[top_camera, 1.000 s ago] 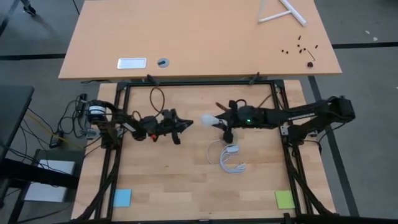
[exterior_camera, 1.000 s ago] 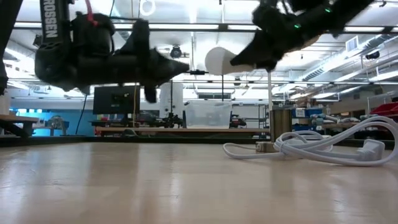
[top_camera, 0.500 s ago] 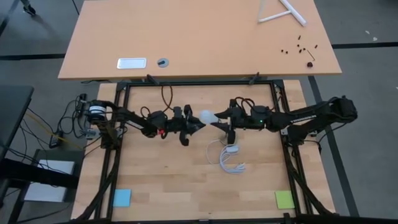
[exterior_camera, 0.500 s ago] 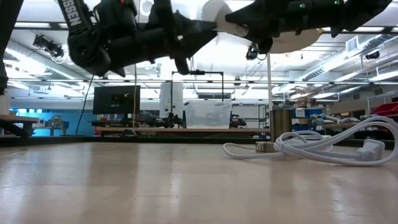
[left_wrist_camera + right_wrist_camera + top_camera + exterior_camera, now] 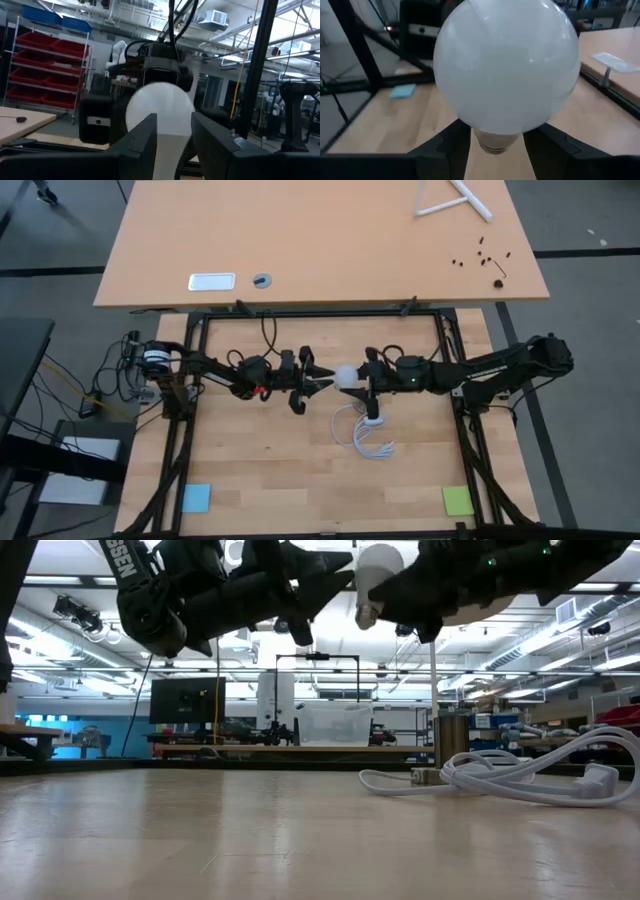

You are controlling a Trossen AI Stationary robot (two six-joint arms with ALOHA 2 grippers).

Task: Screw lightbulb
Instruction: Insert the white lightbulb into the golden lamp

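The two grippers meet nose to nose above the middle of the table, so the lightbulb point(image 5: 347, 374) in the right gripper point(image 5: 360, 377) fills the gap before the left gripper point(image 5: 318, 379). Just beside them, under the right arm, the white cord point(image 5: 368, 435) blocks the wooden table point(image 5: 260, 460). The corners with the blue note point(image 5: 196, 498) and green note point(image 5: 458, 500) are well apart.

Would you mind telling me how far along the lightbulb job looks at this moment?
Done: the lightbulb is off the table, held up in mid-air by the right pincer at its neck. In hand: the left pincer, fingers apart, faces the bulb's side, seemingly ready to take it. Left: the bulb is not yet in the lamp socket below, so the screwing itself has not begun; the white cord lies loose on the table.
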